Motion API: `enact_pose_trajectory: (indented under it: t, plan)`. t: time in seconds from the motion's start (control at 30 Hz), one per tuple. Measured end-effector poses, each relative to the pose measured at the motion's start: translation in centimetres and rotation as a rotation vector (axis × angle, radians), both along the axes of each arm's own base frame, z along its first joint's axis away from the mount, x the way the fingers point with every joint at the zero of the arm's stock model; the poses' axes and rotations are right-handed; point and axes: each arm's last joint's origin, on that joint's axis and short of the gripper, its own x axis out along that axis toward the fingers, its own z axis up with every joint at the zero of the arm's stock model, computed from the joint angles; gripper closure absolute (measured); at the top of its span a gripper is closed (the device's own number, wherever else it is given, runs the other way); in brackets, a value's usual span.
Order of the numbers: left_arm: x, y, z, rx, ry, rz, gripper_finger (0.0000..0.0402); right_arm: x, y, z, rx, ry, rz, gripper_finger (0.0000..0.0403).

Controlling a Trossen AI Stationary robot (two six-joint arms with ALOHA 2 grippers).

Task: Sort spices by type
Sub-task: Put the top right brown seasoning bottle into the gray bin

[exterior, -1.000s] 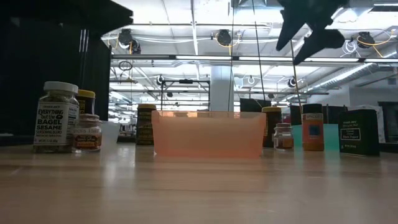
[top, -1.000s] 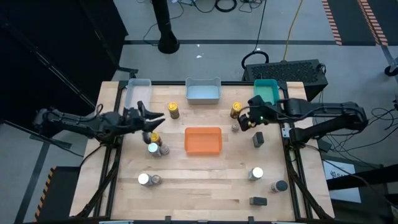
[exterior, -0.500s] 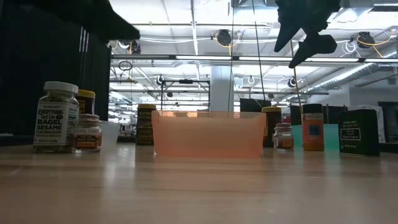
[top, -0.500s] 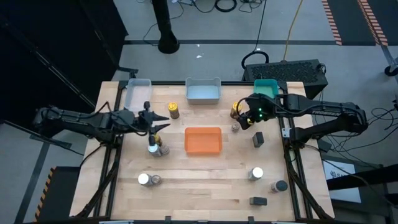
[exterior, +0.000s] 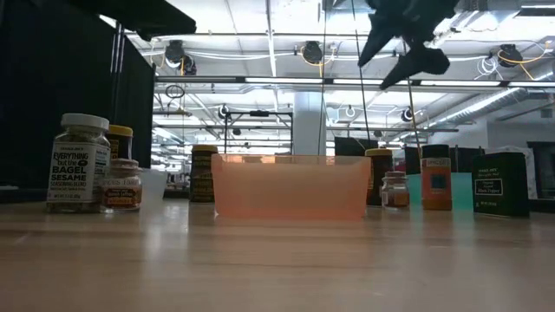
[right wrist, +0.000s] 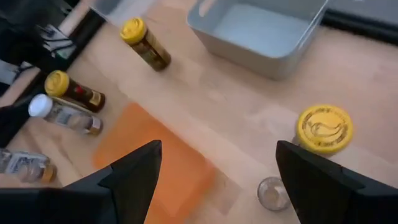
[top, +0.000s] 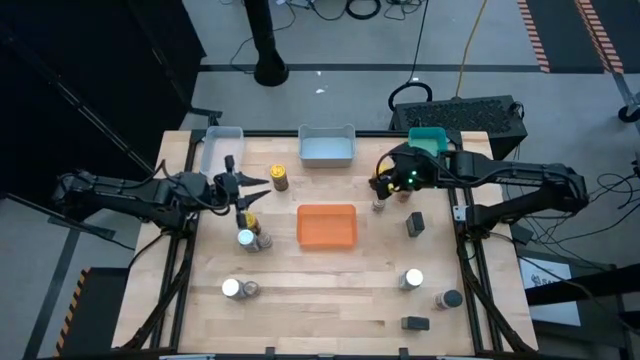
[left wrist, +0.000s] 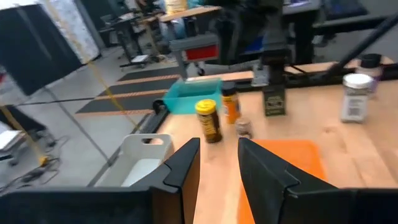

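Spice jars stand in loose groups on the wooden table. A yellow-lidded jar point(top: 279, 177) stands at the far middle. A white-lidded jar point(top: 245, 238) and a small jar point(top: 264, 241) stand left of the orange tray point(top: 327, 225). My left gripper point(top: 260, 189) hovers open and about level above that left group, holding nothing; its fingers point(left wrist: 186, 163) frame empty air. My right gripper point(right wrist: 217, 146) hangs wide open, slanting down, high over another yellow-lidded jar point(right wrist: 323, 129) and a small jar point(right wrist: 272, 193) to the right of the orange tray.
A clear tray point(top: 221, 150), a blue-grey tray point(top: 327, 146) and a teal tray point(top: 428, 145) line the far edge. Two jars point(top: 231, 288) stand near left. A white-lidded jar point(top: 413, 279), a dark-lidded jar point(top: 451, 298) and dark boxes point(top: 415, 223) stand on the right.
My left gripper has stayed at about the same place and height and rolled about its own line. My right gripper has gone toward the table's left and far edge, over the yellow-lidded jar beside the teal tray. No jar has moved.
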Motion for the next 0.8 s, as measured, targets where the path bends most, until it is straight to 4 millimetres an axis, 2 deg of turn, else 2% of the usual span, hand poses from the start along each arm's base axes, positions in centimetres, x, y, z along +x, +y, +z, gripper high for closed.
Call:
enact_pose_trajectory:
  t: [0.17,0.27,0.4,0.63,0.73,0.8]
  plan:
    - [0.0,0.2,0.1,0.01,-0.007,0.062,0.0286,2.0,0.4,-1.8,0.156,0.034,0.036,0.0105]
    - [0.0,0.2,0.1,0.011,-0.009,0.067,0.0286,3.7,1.2,-3.0,0.153,0.04,0.068,0.0105]
    - [0.0,0.2,0.1,0.01,-0.013,0.068,0.0286,5.1,2.1,-4.3,0.155,0.065,0.076,0.0105]
    - [0.0,0.2,0.1,0.011,-0.013,0.069,0.0286,4.0,2.5,-6.2,0.264,0.278,-0.003,0.0105]
    - [0.0,0.2,0.1,0.011,-0.013,0.068,0.0286,3.9,2.5,-5.9,0.263,0.267,-0.004,0.0105]
    - [0.0,0.2,0.2,0.028,-0.011,0.066,0.0286,4.1,2.6,-5.0,0.255,0.254,0.018,0.0105]
